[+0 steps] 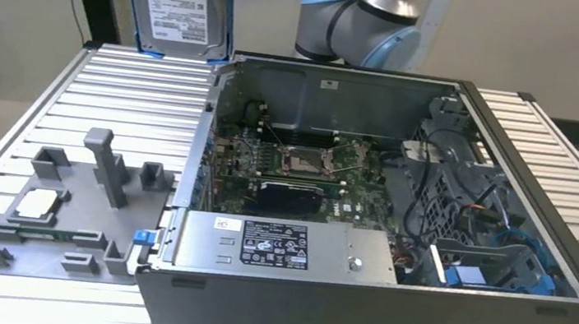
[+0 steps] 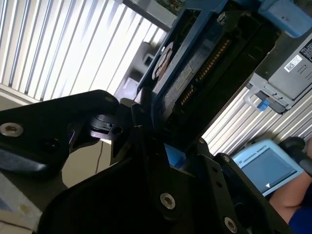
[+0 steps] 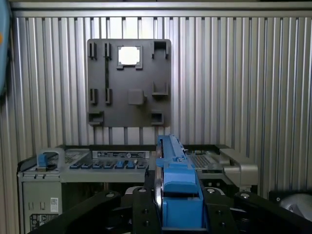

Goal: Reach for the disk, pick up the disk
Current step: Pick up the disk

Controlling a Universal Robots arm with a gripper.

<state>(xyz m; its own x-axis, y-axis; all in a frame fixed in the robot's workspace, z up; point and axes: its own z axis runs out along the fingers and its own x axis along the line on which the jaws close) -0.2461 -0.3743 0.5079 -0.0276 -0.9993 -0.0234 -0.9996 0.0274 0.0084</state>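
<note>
At the table's (image 1: pixel 111 82) near edge an open computer case (image 1: pixel 359 320) is seen. A grey tray (image 1: pixel 51 216) lies beside it, toward the corner on the exterior view's left. Farther back, above the table's far edge, the disk (image 1: pixel 182 4) is held upright in the air, with its label turned to the exterior view. In the first wrist view the gripper (image 3: pixel 178 214) is clamped on the disk's blue frame, with 1 black finger (image 3: pixel 144 209) on each side, and is pointed down at the table. The arm's (image 1: pixel 368 18) grey joints are seen behind the case.
</note>
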